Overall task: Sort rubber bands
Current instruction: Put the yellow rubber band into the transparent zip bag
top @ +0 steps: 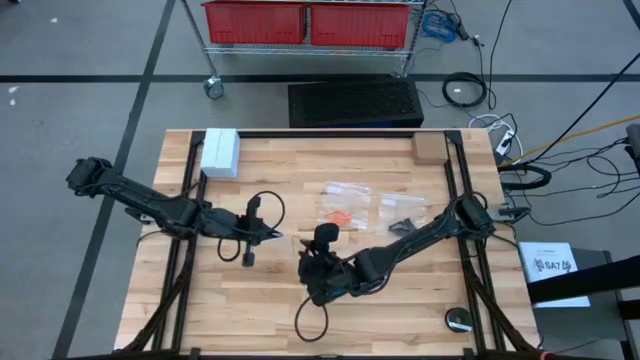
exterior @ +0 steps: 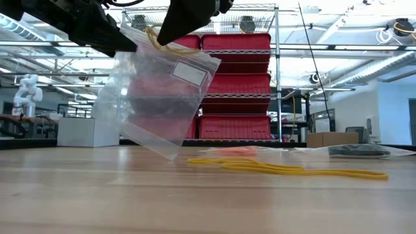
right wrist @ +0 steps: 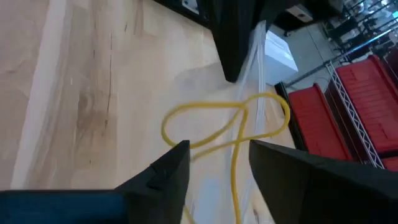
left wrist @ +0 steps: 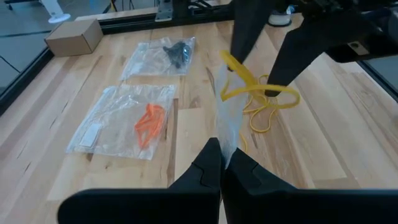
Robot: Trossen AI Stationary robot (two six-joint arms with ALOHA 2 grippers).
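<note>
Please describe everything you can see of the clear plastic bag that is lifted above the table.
The clear plastic bag is a thin, see-through zip bag with a white label patch near its top. It hangs tilted above the wooden table, its lower corner close to the surface. The left gripper, shut, pinches its edge. At its mouth the right gripper closes on a yellow rubber band partly inside. More yellow bands lie beside it.

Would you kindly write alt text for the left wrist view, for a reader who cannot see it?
The left gripper pinches a clear bag upright while the right gripper closes on a yellow band at its mouth. More yellow bands lie on the table, beside bagged orange bands.
</note>
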